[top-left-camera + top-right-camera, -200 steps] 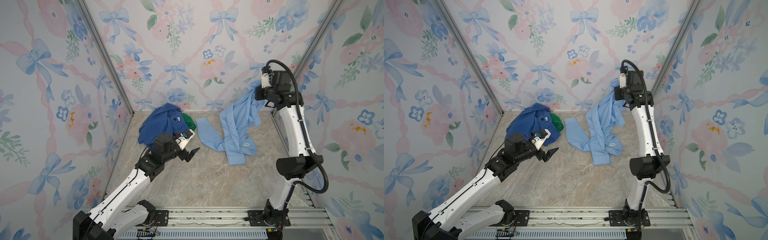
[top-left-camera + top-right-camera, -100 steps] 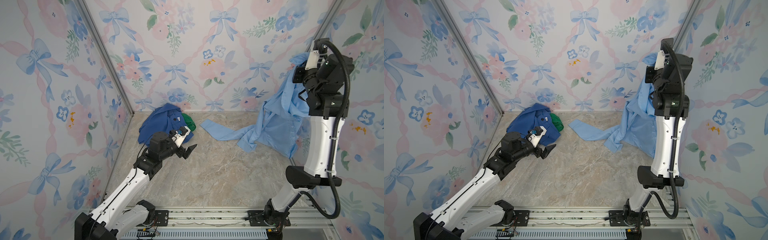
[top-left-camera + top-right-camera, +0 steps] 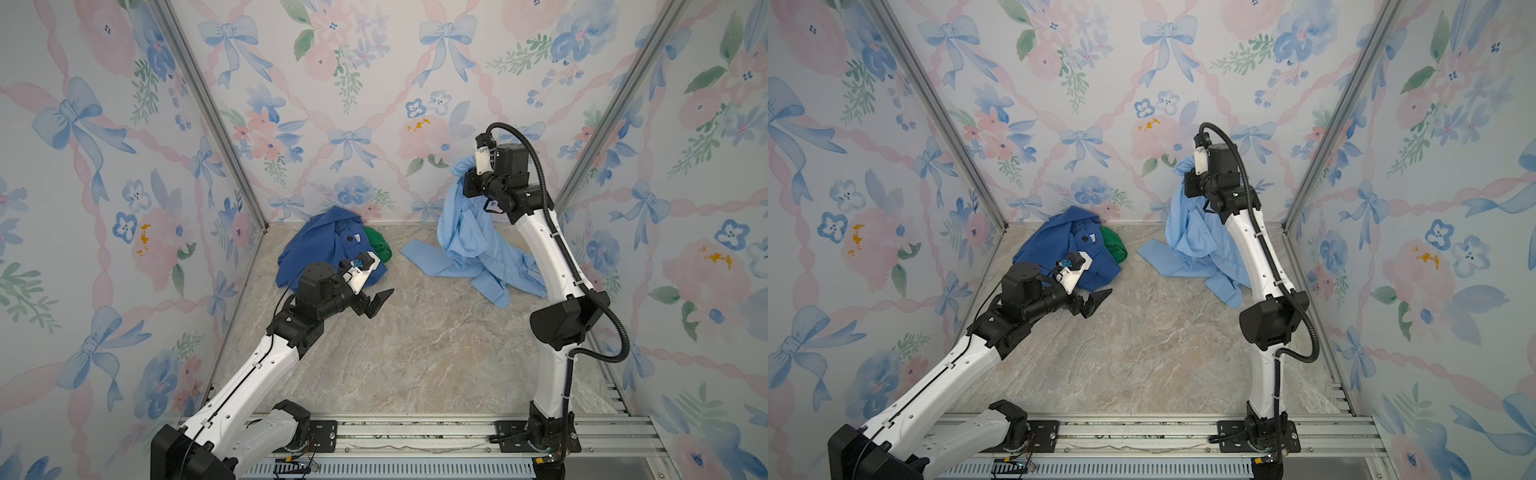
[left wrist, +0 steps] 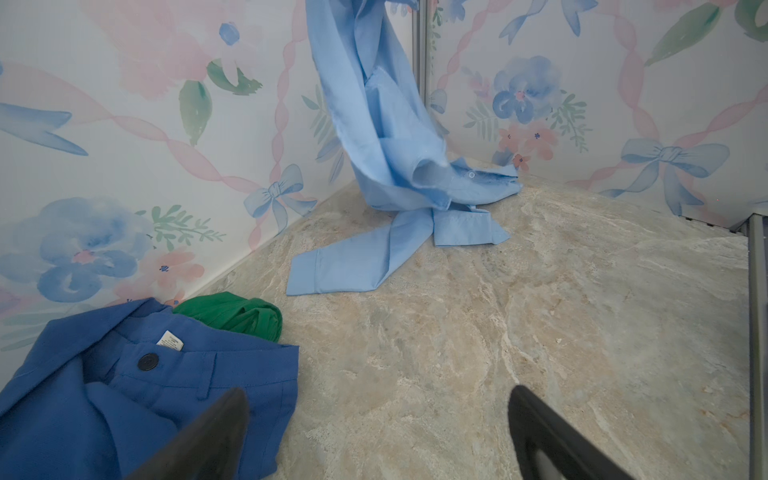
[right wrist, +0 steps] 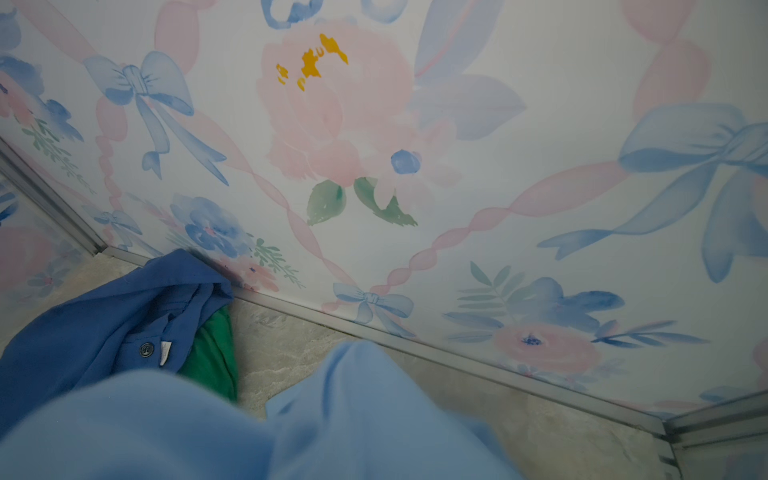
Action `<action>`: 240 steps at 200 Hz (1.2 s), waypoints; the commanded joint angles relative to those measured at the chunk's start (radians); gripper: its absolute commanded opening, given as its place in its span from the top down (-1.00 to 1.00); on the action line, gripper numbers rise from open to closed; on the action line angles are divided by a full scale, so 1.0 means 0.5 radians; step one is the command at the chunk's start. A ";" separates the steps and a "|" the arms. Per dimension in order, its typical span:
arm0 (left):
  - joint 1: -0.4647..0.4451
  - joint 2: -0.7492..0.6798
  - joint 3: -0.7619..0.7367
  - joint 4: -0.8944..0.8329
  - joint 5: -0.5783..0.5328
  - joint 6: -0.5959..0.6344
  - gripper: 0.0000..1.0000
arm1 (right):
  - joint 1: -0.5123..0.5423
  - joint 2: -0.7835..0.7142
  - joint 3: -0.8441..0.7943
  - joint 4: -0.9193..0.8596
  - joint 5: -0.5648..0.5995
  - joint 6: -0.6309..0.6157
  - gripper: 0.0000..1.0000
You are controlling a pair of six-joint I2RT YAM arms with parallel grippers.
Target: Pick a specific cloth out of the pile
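The cloth [image 3: 465, 237], a pale sky-blue shirt, hangs from my right gripper [image 3: 464, 174], which is shut on its top, high by the back wall. Its sleeve and hem trail on the floor in both top views [image 3: 1192, 237] and in the left wrist view [image 4: 374, 124]. In the right wrist view the cloth [image 5: 332, 415] hides the jaws. The pile [image 3: 320, 245] lies at the back left, apart from the cloth. My left gripper [image 3: 372, 303] hovers open and empty just in front of the pile [image 4: 124, 395], its fingertips [image 4: 237, 399] spread wide.
The pile is a royal-blue garment [image 3: 1054, 241] with a dark button [image 4: 148, 361] and a small green cloth [image 3: 376, 243] beside it. Flowered walls close in on three sides. Marbled floor [image 3: 415, 353] stretches to the metal rail [image 3: 415, 432] in front.
My right arm swung out to the right wall with the cloth, then back toward the middle of the back wall; the cloth's tail dragged along the floor. The left gripper barely moved.
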 commanded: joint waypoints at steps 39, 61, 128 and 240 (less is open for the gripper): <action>0.027 0.025 0.000 0.044 0.100 -0.049 -0.96 | -0.476 -0.767 -1.608 0.434 0.208 0.136 1.00; 0.029 0.034 0.003 0.050 0.121 -0.053 -0.96 | -0.588 -0.695 -1.810 0.453 0.215 0.043 1.00; 0.029 -0.010 -0.015 0.044 0.102 -0.037 -0.96 | -0.518 -0.416 -1.664 0.323 0.297 -0.122 -0.89; 0.426 0.421 0.205 -0.226 -0.069 -0.438 -0.96 | 0.463 0.220 -0.888 0.320 0.458 -0.457 -0.94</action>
